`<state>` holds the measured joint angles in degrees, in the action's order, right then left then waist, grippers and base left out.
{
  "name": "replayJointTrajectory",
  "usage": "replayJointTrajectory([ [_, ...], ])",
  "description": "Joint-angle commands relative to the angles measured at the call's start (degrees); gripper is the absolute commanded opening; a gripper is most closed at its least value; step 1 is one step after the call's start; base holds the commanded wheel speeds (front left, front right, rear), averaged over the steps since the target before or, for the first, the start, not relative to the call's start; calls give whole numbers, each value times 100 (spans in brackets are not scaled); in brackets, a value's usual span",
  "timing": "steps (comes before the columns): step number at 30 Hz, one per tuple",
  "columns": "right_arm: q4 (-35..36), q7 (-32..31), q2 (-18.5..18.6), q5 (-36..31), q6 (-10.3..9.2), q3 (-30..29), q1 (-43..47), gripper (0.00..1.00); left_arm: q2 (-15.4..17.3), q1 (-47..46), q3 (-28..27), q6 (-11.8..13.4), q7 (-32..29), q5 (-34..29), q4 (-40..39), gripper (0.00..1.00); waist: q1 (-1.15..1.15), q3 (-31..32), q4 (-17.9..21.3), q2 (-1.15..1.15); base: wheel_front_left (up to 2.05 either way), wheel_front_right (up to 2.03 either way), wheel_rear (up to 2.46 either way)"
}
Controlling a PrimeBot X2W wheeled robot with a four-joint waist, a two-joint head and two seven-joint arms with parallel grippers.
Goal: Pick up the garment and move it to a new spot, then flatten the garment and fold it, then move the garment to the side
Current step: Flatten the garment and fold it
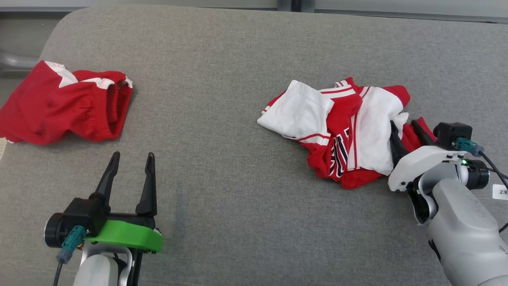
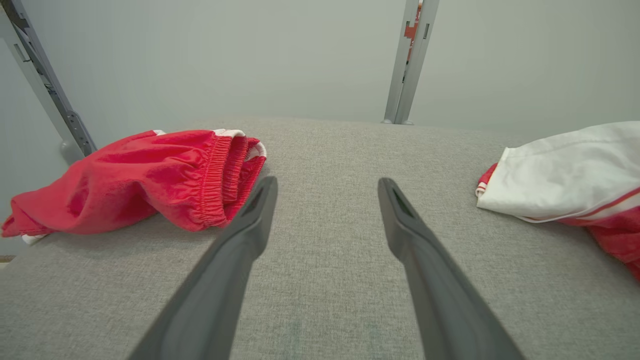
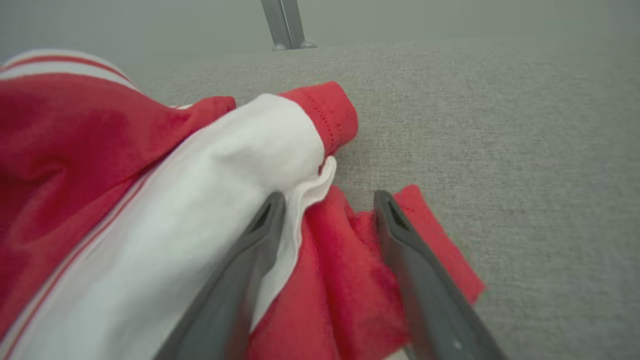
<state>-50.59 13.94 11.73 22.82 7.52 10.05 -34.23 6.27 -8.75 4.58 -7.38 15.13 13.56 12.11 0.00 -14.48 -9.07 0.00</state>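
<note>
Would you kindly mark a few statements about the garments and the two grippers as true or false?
1. The red shorts lie apart from the red-and-white jersey. True.
2. The right gripper is at the shorts. False: it straddles a red fold at the jersey's edge.
3. The left gripper holds the shorts. False: it is open over the bare table, holding nothing.
4. The jersey lies crumpled, not flat. True.
</note>
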Motion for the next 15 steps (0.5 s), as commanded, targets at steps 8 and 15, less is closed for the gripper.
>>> replayJointTrajectory([
  [8,207,130,211,315,-6,435,-171,0,-27,-63,-25,-16,3,32,86,100,0,109,-12,0,0,0,0],
  [15,1484,131,92,26,-5,608,149,0,-60,81,-5,-16,3,9,123,100,0,409,12,0,0,0,0],
])
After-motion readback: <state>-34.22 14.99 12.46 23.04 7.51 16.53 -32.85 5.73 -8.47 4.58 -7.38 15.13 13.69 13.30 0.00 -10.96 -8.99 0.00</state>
